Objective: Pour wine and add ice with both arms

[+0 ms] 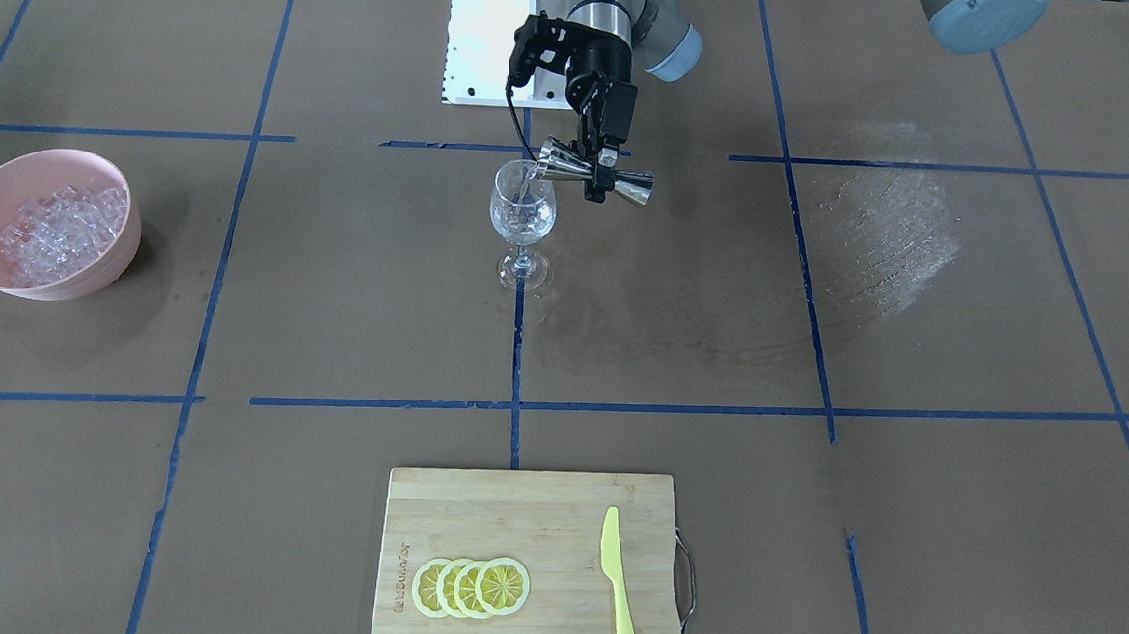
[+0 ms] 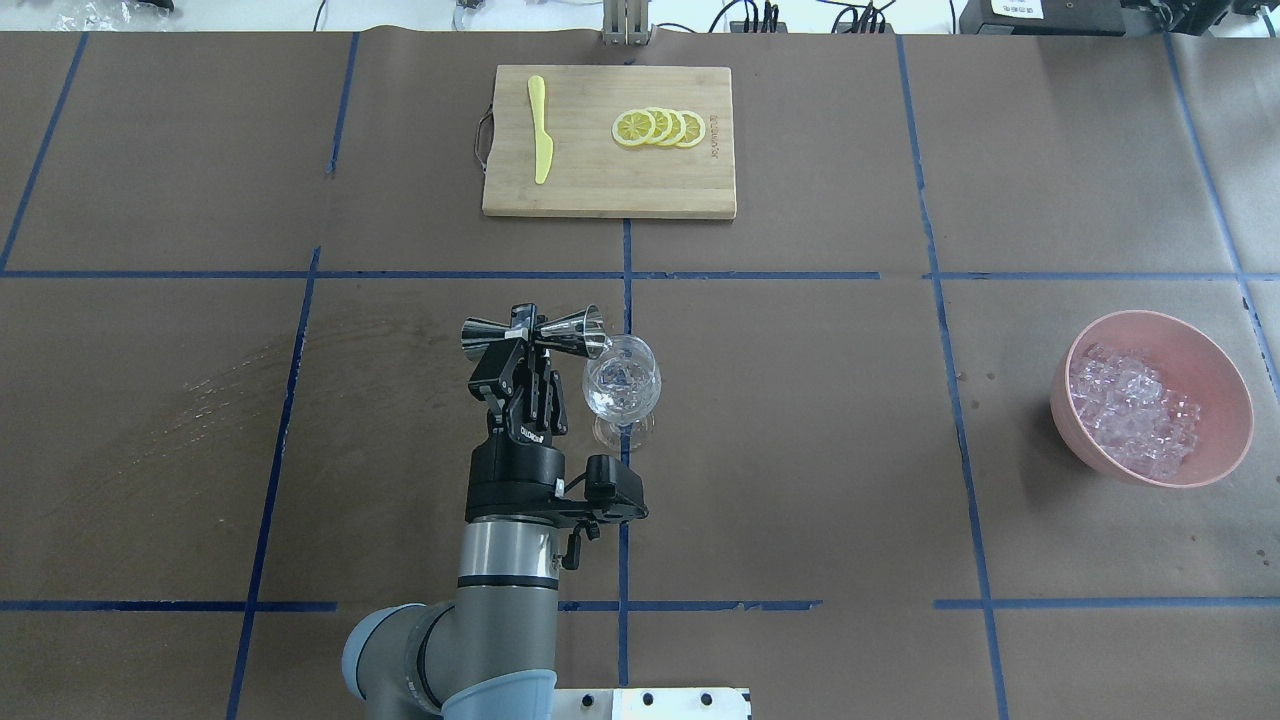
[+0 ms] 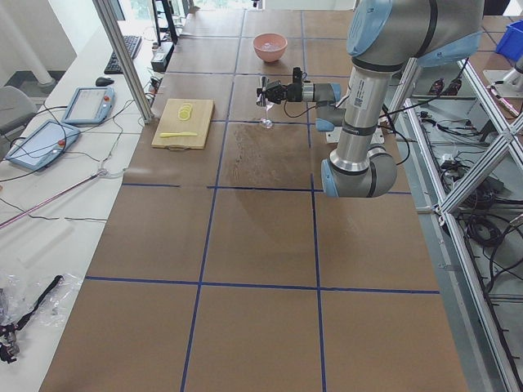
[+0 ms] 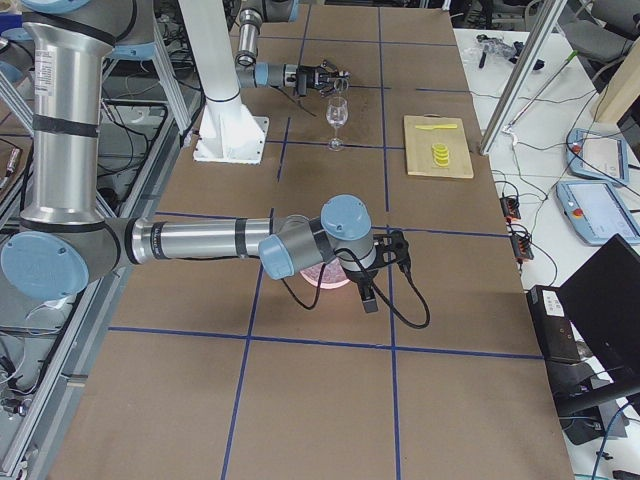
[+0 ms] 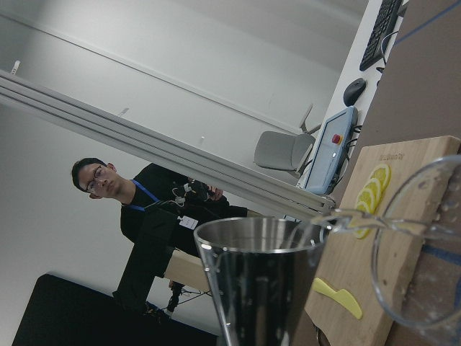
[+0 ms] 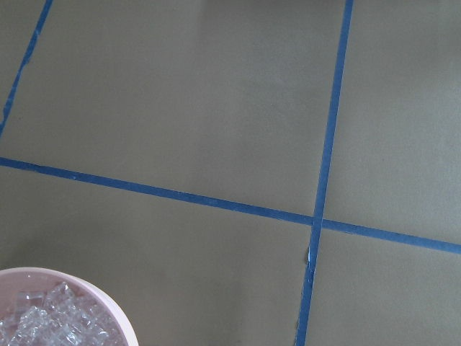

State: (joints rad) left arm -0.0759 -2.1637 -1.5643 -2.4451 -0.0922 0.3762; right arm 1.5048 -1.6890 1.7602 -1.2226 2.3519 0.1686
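Brown paper tabletop [image 2: 800, 450], blue-taped. My L gripper [image 2: 527, 340] clamps a shiny steel double-cone jigger [image 2: 582, 328], tipped at the rim of the clear stemmed glass [image 2: 622, 385]. Ice [image 2: 1130, 410]: glassy cubes in round pink bowl [image 2: 1205, 350], 3 o'clock from glass. R gripper [image 4: 385, 255]: open, empty.

Bamboo cutting board [image 2: 600, 185] carries four overlapping lemon slices [image 2: 659, 127]; yellow knife [image 2: 541, 143] lies apart from them (board's wire handle [image 2: 482, 135] on knife side).

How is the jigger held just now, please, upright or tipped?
Tipped: left gripper holds the jigger sideways, its mouth over the wine glass rim.
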